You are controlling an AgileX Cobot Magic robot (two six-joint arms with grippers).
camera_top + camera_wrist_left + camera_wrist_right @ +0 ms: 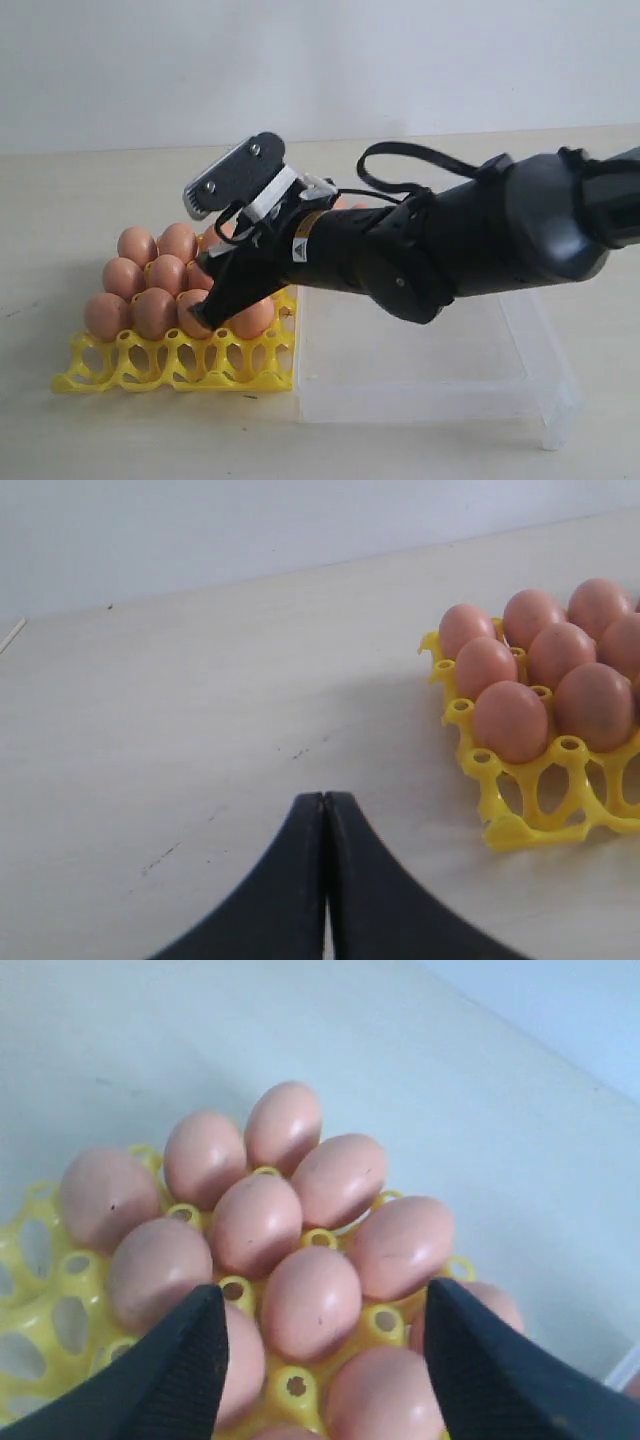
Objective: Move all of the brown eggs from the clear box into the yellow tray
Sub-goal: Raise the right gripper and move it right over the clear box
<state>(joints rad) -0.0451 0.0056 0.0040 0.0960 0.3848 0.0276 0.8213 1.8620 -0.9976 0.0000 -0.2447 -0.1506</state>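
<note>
Several brown eggs [152,300] sit in the yellow tray [170,368] at the left; its front row of cups holds none. My right gripper [212,305] reaches across from the right and hovers low over the tray's right side. It is open [325,1295], with its fingers above the seated eggs [310,1300] and touching nothing. The clear box [430,388] stands right of the tray; the part not hidden by the arm shows eggs at the back. My left gripper [325,798] is shut and empty above bare table, left of the tray [512,802] and its eggs [510,720].
The light wooden table [60,200] runs back to a white wall. The right arm's black body [480,240] spans the clear box and hides much of its back part. The box's left wall touches the tray's right edge.
</note>
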